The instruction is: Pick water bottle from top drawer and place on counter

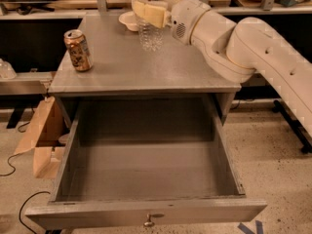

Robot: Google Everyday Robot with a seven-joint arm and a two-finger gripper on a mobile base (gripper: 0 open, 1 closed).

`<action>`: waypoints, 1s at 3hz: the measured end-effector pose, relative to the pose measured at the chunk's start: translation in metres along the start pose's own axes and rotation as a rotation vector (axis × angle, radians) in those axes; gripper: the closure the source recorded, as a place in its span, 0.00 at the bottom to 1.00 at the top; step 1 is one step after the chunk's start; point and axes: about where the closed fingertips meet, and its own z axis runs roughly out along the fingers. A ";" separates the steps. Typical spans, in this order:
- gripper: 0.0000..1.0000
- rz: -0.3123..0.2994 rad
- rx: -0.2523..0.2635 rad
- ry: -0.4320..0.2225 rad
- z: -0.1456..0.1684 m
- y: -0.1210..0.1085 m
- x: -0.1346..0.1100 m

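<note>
My gripper [148, 11] is shut on the clear water bottle [150, 35] and holds it upright over the back middle of the grey counter [146, 65]. The bottle's base hangs well above the counter. Its cap is cut off by the top edge of the view. The white arm reaches in from the right. The top drawer [146, 213] is pulled fully open below, with nothing in it, and its small metal handle [149, 220] shows on the front panel.
A gold-brown soda can [78, 50] stands at the counter's left edge. A white bowl [127, 19] sits at the back, just left of the bottle. A cardboard box [41, 140] lies on the floor left of the drawer. A wooden desk with cables runs behind.
</note>
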 end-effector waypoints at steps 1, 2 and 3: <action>1.00 0.056 0.069 0.030 0.023 -0.033 0.030; 1.00 0.105 0.110 0.053 0.025 -0.054 0.075; 1.00 0.144 0.132 0.028 0.009 -0.069 0.141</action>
